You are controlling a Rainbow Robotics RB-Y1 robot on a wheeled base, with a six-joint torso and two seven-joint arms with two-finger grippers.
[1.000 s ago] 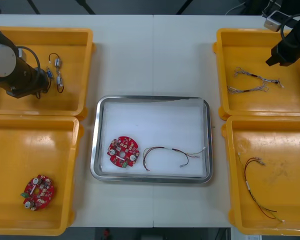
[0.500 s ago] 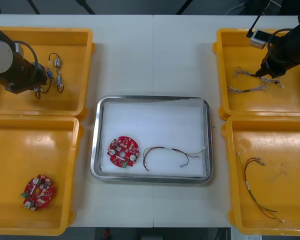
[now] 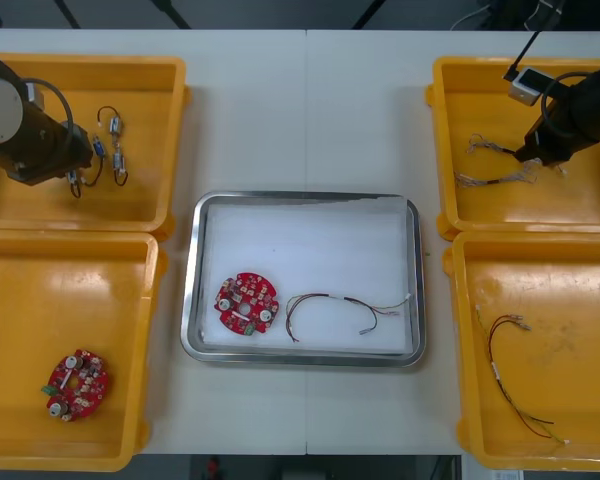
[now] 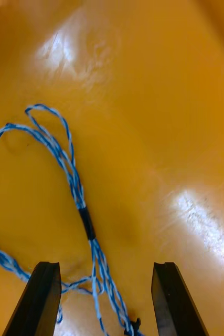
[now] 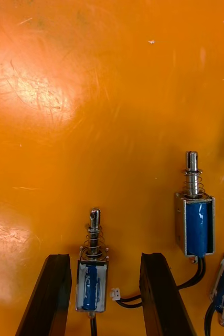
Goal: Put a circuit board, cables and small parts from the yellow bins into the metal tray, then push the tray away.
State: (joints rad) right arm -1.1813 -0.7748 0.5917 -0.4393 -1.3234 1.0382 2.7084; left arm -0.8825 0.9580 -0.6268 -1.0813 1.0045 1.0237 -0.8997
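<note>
1. The left gripper point(image 5: 106, 256) is down in the far left yellow bin point(image 3: 100, 62). Its fingers are spread wide and straddle one small metal part point(image 5: 92, 273) without clamping it. A second part point(image 5: 194, 220) lies just outside one finger.
2. The right gripper point(image 4: 105, 265) is in the far right yellow bin point(image 3: 500, 65), fingers wide apart. Strands of the twisted blue and white cable point(image 4: 72, 173) run between them.
3. The metal tray point(image 3: 305, 198) sits between the bins. It holds a circuit board point(image 3: 247, 304) and a dark cable point(image 3: 330, 297), which lie near each other but not touching.

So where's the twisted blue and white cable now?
In the front view, the twisted blue and white cable lies in the far right yellow bin, below the right arm's jaws.
</note>
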